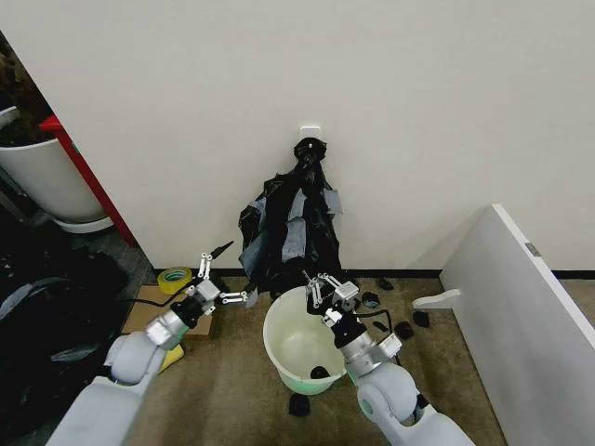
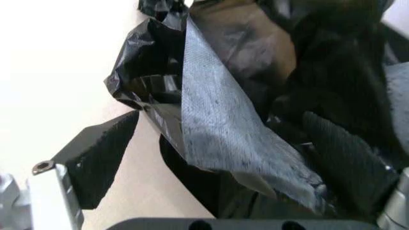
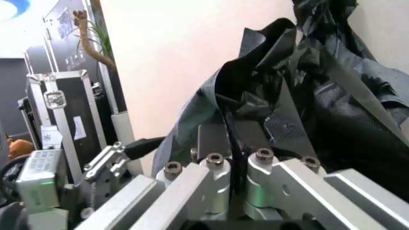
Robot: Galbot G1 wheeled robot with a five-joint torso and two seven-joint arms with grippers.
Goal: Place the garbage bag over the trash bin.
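The garbage bag (image 1: 296,218), glossy black with grey tape patches, hangs bunched against the wall above the trash bin. The cream-white trash bin (image 1: 279,348) stands open on the carpet below it. My left gripper (image 1: 237,272) is open at the bag's left lower edge. In the left wrist view the bag (image 2: 255,120) lies between its two dark pads (image 2: 96,163). My right gripper (image 1: 323,284) sits over the bin's far rim at the bag's lower hem. Its fingers (image 3: 214,141) are shut together on a fold of the bag (image 3: 288,110).
A white planter pot (image 1: 46,181) and a dark heap of bags (image 1: 46,316) are on the left. A yellow tape roll (image 1: 174,279) lies on a cardboard box (image 1: 149,311). A white panel (image 1: 521,307) stands on the right. Small black pieces (image 1: 404,329) litter the floor.
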